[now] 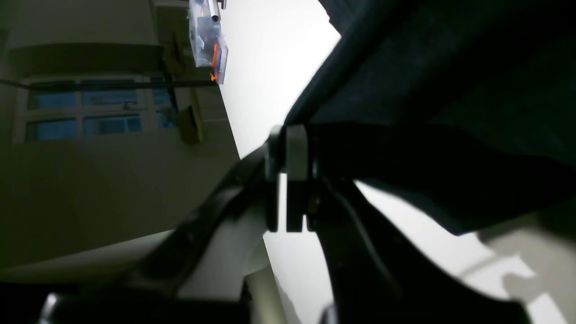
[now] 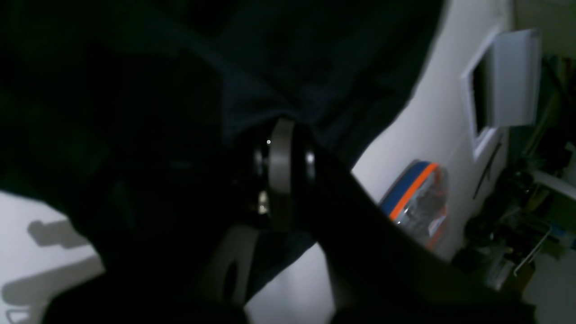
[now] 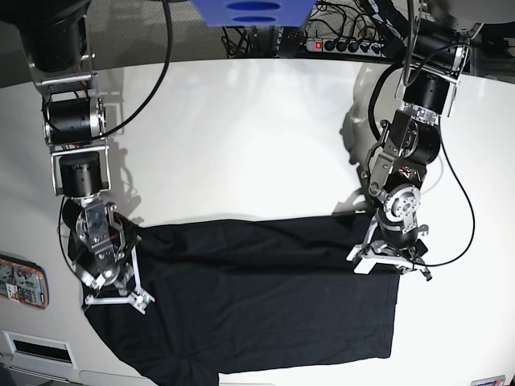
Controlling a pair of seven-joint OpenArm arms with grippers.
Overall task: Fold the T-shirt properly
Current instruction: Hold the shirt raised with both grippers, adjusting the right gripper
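The black T-shirt (image 3: pixel 265 297) lies spread over the near part of the white table (image 3: pixel 241 137), with a fold line running across its upper edge. In the base view my left gripper (image 3: pixel 385 259) is at the shirt's right edge, and my right gripper (image 3: pixel 113 296) is at its left edge. Seen from the left wrist, the left gripper (image 1: pixel 288 135) is shut on a pinch of the T-shirt (image 1: pixel 427 81), which hangs lifted off the table. Through the right wrist camera, the right gripper (image 2: pixel 281 130) is likewise shut on the dark T-shirt (image 2: pixel 292 58).
A power strip (image 3: pixel 346 44) and cables lie at the table's far edge, next to a blue object (image 3: pixel 249 10). An orange-and-blue packet (image 3: pixel 20 281) and a white tray (image 3: pixel 32 347) sit at the left edge. The table's front edge runs just below the shirt.
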